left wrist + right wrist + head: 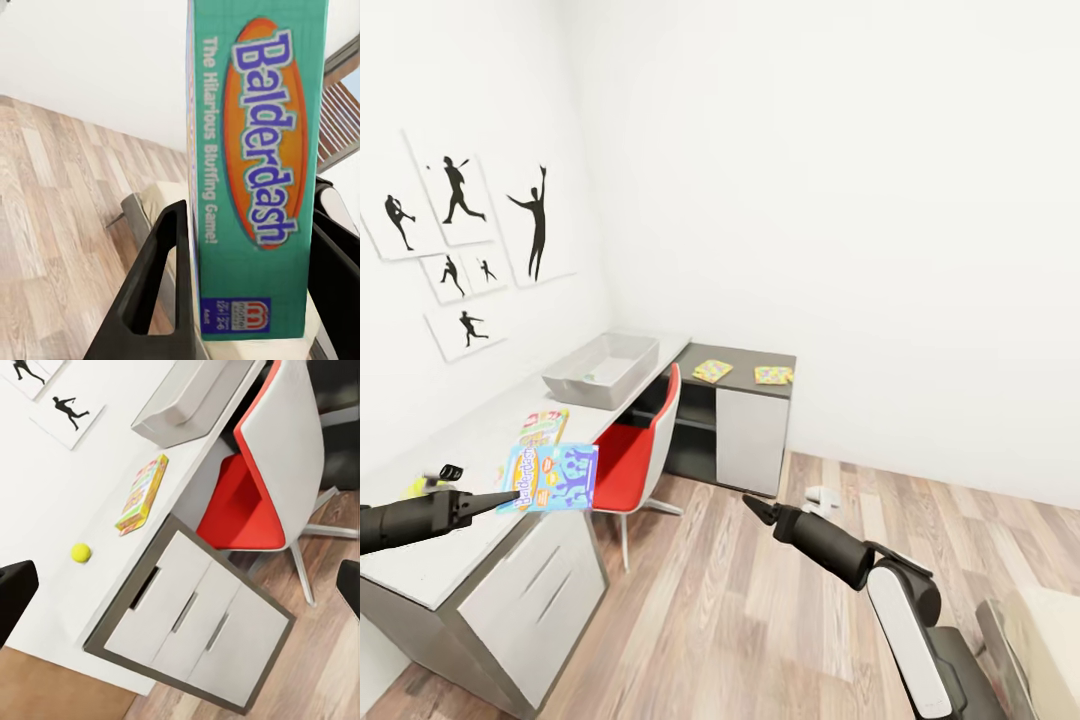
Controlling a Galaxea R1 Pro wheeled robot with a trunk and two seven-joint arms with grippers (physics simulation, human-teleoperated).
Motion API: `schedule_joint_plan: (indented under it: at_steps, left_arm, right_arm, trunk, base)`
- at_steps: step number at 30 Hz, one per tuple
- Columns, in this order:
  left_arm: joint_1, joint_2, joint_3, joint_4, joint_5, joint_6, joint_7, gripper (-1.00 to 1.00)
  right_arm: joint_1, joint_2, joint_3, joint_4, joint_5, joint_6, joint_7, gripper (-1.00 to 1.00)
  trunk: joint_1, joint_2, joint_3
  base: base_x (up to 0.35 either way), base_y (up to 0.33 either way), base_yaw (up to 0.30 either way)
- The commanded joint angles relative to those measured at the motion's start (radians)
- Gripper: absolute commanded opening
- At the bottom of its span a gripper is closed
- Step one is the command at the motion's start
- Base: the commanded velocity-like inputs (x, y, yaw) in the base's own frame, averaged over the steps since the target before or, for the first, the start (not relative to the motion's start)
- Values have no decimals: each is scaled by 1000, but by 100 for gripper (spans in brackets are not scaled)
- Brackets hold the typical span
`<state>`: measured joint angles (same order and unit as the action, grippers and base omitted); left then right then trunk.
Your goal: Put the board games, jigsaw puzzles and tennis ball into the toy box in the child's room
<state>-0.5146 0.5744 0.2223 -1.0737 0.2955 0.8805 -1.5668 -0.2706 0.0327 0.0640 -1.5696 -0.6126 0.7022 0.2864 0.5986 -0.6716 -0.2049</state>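
Room: white walls, plank floor, L-shaped tabletop [470, 440].
Left hand [495, 498]: pinching Balderdash board game [550, 478].
Right hand [758, 509]: fingers spread, empty.
Advice: carry level to toy box [603, 368], release low inside.

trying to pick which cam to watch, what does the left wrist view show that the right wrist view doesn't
Left wrist alone: the Balderdash board game clamped upright between the left gripper fingers, its title readable. Right wrist alone: the tennis ball, the Skip-Bo game lying flat on the table, the toy box, the red chair and the white drawers. Both share the wood plank floor.
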Motion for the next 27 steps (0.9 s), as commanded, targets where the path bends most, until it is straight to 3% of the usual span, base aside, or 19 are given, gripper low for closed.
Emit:
schedule_joint_plan:
  at_steps: [1, 17, 27]
  left_arm:
    - [-1, 1, 0, 0, 0, 10, -4, -100]
    - [0, -4, -1, 0, 0, 6, -4, -100]
    - [0, -4, 0, 0, 0, 5, -4, -100]
  right_arm:
    - [-1, 1, -2, 0, -1, 4, 2, 100]
    - [-1, 1, -4, 0, -3, 3, 12, 100]
    - [-1, 1, -4, 0, -3, 5, 13, 100]
  trunk:
    - [1, -1, -2]
    - [1, -1, -1]
    - [1, -1, 4]
  base:
    - [320, -50, 1]
    - [321, -101, -1]
    - [314, -127, -94]
